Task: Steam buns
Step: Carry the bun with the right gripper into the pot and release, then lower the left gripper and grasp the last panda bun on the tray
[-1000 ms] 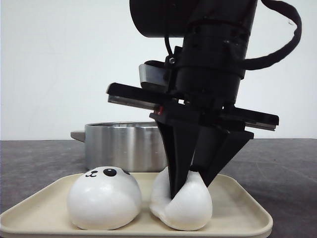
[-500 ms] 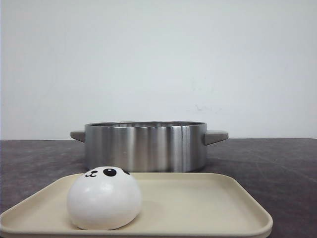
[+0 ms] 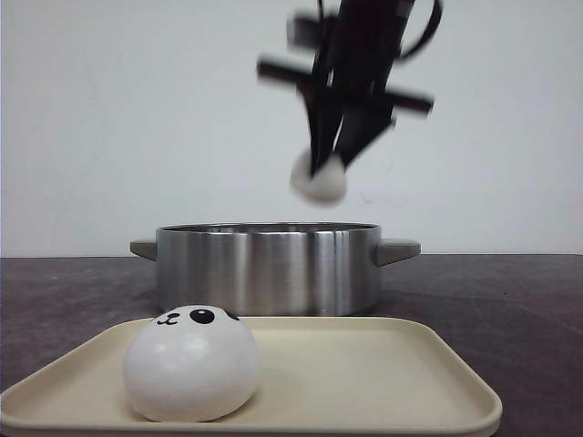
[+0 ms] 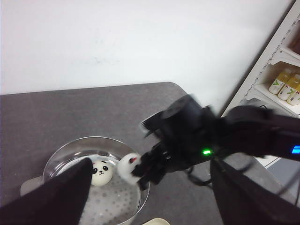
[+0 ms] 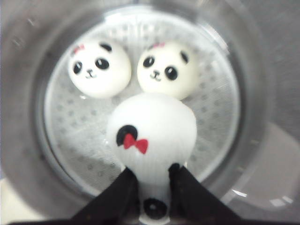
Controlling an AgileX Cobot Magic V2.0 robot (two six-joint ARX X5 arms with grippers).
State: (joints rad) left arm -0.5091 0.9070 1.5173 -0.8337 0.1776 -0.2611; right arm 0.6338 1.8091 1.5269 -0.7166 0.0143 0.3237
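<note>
I've got the right gripper (image 3: 330, 168) pinching one bun (image 3: 319, 182), upper centre of the front frame, above the steel pot (image 3: 266, 269). Right wrist view: two buns (image 5: 99, 68) (image 5: 168, 69) sit on the pot's perforated floor. Fourth bun (image 3: 191, 362) lower left on the beige tray (image 3: 383, 382). Left gripper (image 4: 150, 197): fingers spread, holding nothing.

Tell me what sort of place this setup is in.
Probably a lab or test room staged as a kitchen task, not a real kitchen: a bare white wall, a plain grey table holding only a steel pot and a beige tray, and a shelving unit with bottles to one side.
</note>
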